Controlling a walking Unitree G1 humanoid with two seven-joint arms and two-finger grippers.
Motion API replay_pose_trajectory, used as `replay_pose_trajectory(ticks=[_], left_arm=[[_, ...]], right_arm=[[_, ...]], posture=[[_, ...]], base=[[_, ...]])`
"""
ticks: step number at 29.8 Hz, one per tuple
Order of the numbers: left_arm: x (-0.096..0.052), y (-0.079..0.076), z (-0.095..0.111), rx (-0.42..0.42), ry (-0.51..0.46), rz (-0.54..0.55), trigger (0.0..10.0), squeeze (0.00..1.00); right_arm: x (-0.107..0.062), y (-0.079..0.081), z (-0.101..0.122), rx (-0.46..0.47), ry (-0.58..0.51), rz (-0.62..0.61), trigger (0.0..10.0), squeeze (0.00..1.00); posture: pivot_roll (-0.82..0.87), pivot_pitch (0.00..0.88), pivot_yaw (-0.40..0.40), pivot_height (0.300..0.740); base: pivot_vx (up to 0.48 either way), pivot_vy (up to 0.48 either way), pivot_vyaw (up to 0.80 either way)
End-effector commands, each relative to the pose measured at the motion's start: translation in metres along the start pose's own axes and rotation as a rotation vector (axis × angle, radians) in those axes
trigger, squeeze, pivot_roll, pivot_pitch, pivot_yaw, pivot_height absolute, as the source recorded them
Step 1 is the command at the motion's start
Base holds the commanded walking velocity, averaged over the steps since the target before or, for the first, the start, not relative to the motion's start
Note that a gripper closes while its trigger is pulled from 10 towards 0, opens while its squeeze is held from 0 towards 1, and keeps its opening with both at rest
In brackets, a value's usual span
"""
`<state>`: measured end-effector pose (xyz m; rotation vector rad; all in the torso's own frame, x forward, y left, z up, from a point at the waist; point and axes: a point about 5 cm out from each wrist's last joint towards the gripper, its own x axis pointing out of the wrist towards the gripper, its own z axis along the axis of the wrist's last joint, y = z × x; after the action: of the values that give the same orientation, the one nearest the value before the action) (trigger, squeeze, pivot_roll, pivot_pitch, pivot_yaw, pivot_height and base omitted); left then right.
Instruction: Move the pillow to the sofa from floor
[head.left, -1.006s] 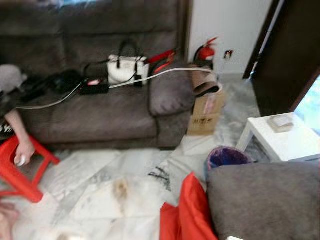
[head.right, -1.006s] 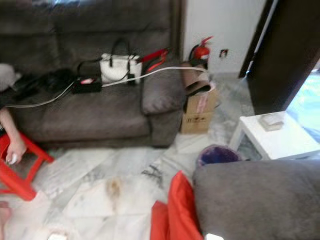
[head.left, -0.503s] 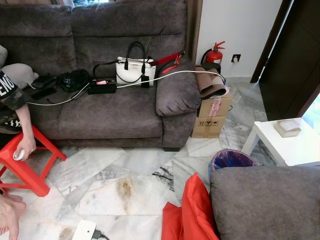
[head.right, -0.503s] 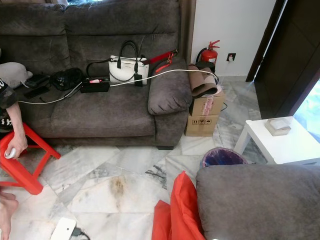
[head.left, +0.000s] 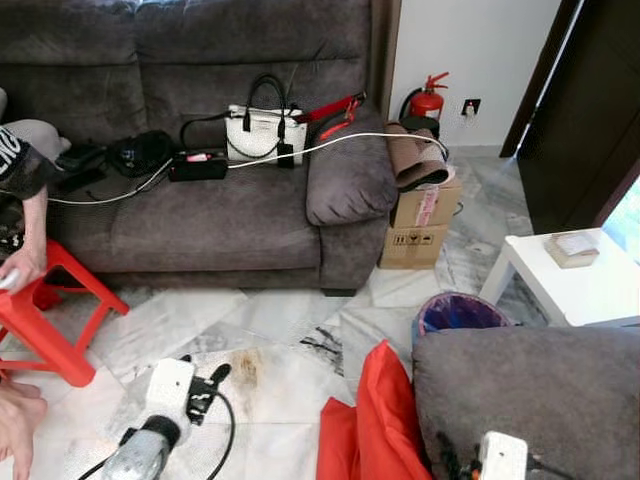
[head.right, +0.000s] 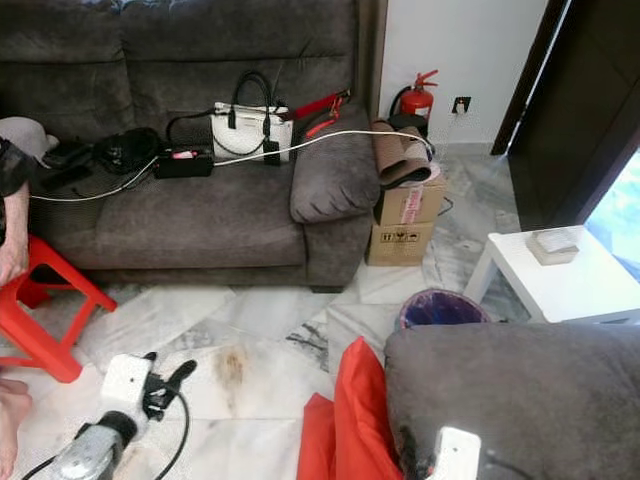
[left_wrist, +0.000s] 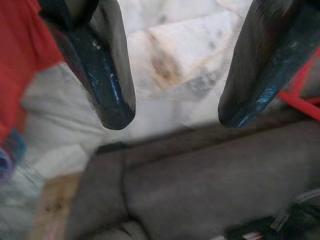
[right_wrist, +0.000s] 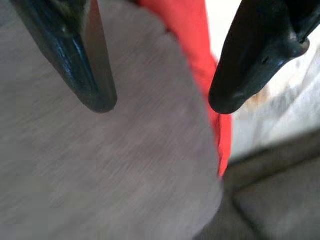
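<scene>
Head views: red pillow (head.left: 375, 420) on marble floor (head.left: 190, 320), wedged against grey sofa arm (head.left: 530, 400) in the near right foreground; not yet gripped, not lifted. Left gripper (head.left: 208, 385) raised over the floor, left of pillow, well apart from it. Right gripper at wrist unit (head.left: 500, 455) low over near sofa arm, just beside pillow. Step judged: approach/reach, pick not begun. Target sofa (head.left: 200, 200) across the room; seat part-occupied: white handbag (head.left: 262, 132), black bag (head.left: 140, 152), black box (head.left: 198, 165), white cable (head.left: 330, 145) trailing across; bare cushion in front of these looks usable.

Left wrist view: left fingers (left_wrist: 112, 85) apart, nothing between; pointed over floor toward far sofa; pillow red at edge of frame.

Right wrist view: right fingers (right_wrist: 90, 70) apart, nothing clamped; hovering over grey upholstery w/ pillow's red edge (right_wrist: 200, 35) just beside one tip.

Next move, as judged: bring right gripper off sofa arm onto pillow edge, left in from other side, close, lift, then cross to sofa.

Obstructions: red stool (head.left: 50, 310) and a person's hand (head.left: 20, 275) at left of route; purple bin (head.left: 455, 312), white side table (head.left: 570, 280), cardboard boxes (head.left: 420, 225), extinguisher (head.left: 428, 100) at right; risk of pinching sofa fabric w/ pillow; soft pillow likely to sag in a 2-finger grip.
</scene>
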<state>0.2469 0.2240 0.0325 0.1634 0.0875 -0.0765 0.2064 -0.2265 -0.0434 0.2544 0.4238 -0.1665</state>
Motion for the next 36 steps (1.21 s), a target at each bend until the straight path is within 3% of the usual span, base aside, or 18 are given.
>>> replay_pose_trajectory(ticks=[1,5,11,18,24,36], left_arm=[[-0.004,0.013,0.013,-0.012,-0.042,0.049,10.0,0.00],[-0.007,0.013,0.020,-0.019,-0.059,0.056,10.0,0.00],[-0.006,0.001,0.036,-0.048,-0.069,0.010,10.0,0.00],[-0.001,-0.007,0.039,-0.044,-0.067,-0.022,10.0,0.00],[0.000,-0.008,0.042,-0.043,-0.058,-0.031,10.0,0.00],[-0.002,-0.003,0.038,-0.034,-0.034,-0.015,10.0,0.00]], right_arm=[[-0.005,-0.006,0.000,0.055,-0.041,-0.008,10.0,0.00],[-0.010,-0.009,-0.001,0.060,-0.061,-0.007,10.0,0.00],[-0.013,-0.004,0.008,0.092,-0.145,0.003,10.0,0.00],[-0.014,0.004,-0.007,0.050,-0.045,0.027,10.0,0.00],[-0.014,0.009,-0.008,-0.022,-0.021,0.060,10.0,0.00],[-0.006,0.016,0.007,0.017,-0.107,0.058,10.0,0.00]], posture=[[0.12,0.103,0.045,0.740],[0.13,0.102,0.045,0.740],[0.11,0.087,0.068,0.740],[0.10,0.073,0.072,0.740],[0.11,0.088,0.064,0.700],[0.12,0.100,0.077,0.700]], base=[[0.000,0.000,0.00],[0.000,0.000,0.00],[0.000,0.000,0.00],[0.000,0.000,0.00],[0.000,0.000,0.00],[0.000,0.000,0.00]])
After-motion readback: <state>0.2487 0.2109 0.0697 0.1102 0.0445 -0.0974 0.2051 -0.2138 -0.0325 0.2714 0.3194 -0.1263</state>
